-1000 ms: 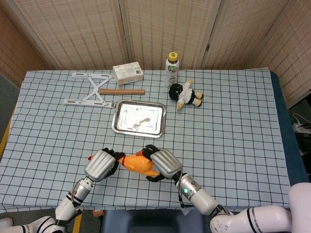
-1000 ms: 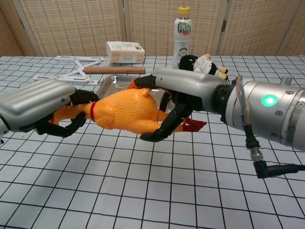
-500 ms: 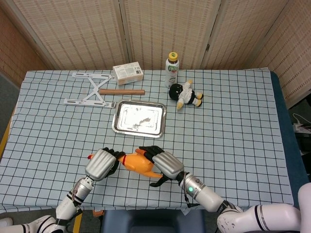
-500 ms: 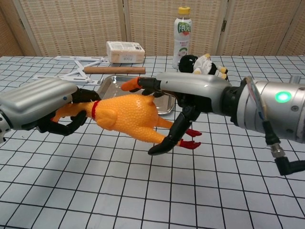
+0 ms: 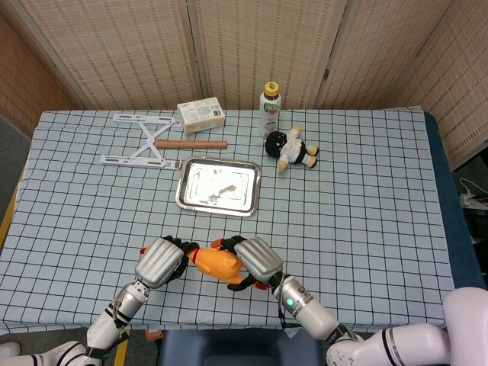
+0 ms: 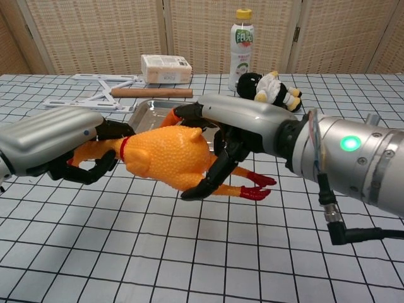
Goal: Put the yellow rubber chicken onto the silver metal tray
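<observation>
The yellow rubber chicken (image 5: 216, 263) (image 6: 167, 158) hangs level above the tablecloth near the front edge, its red feet (image 6: 254, 187) pointing right. My left hand (image 5: 162, 261) (image 6: 52, 140) grips its neck and head end. My right hand (image 5: 256, 258) (image 6: 243, 120) wraps over the body from the right, dark fingers curled under it. The silver metal tray (image 5: 219, 184) (image 6: 146, 108) lies bare on the table beyond the chicken, partly hidden behind it in the chest view.
Behind the tray lie a wooden stick (image 5: 191, 143), a white folding stand (image 5: 141, 141) and a small box (image 5: 201, 114). A bottle (image 5: 270, 99) and a black-and-white plush toy (image 5: 290, 149) stand at the tray's back right.
My right hand's fingers, spread off the chicken half a second ago, have closed back around its body. The chicken has shifted slightly toward me. The left hand keeps its grip.
</observation>
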